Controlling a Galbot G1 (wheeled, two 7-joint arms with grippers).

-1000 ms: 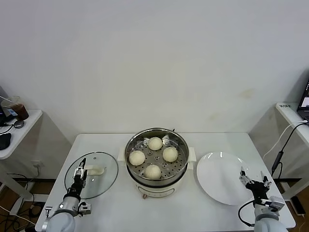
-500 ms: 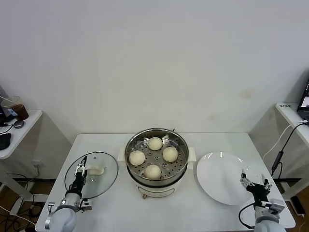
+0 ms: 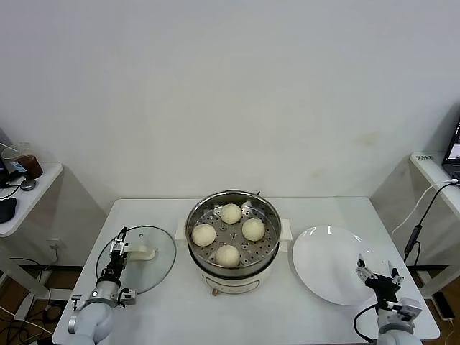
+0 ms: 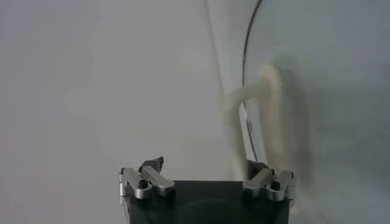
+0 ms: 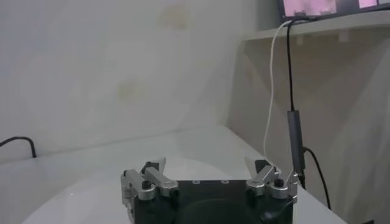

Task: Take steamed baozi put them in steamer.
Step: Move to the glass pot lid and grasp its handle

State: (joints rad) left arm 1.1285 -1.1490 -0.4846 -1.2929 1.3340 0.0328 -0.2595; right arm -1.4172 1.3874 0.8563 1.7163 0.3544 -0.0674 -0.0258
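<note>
Four buns point(image 3: 228, 233) lay in the steamer point(image 3: 267, 215): judged soft, light, easily dented; take each gently by its sides. Left end effector point(image 3: 116, 260) and right end effector point(image 3: 379, 275) stood apart, empty.

A bare lab or test room: a plain white wall point(image 3: 230, 93), a white table point(image 3: 165, 302) set out for a cooking trial, side desks point(image 3: 29, 198) with cables point(image 3: 424, 215) and a screen point(image 3: 454, 147).

1. Before you, the steamer point(image 3: 233, 231) sits mid-table point(image 3: 180, 309), holding four buns point(image 3: 228, 233).
2. Your glass lid point(image 3: 138, 259) lies to its left.
3. Your plate point(image 3: 332, 262) lies to its right.
</note>
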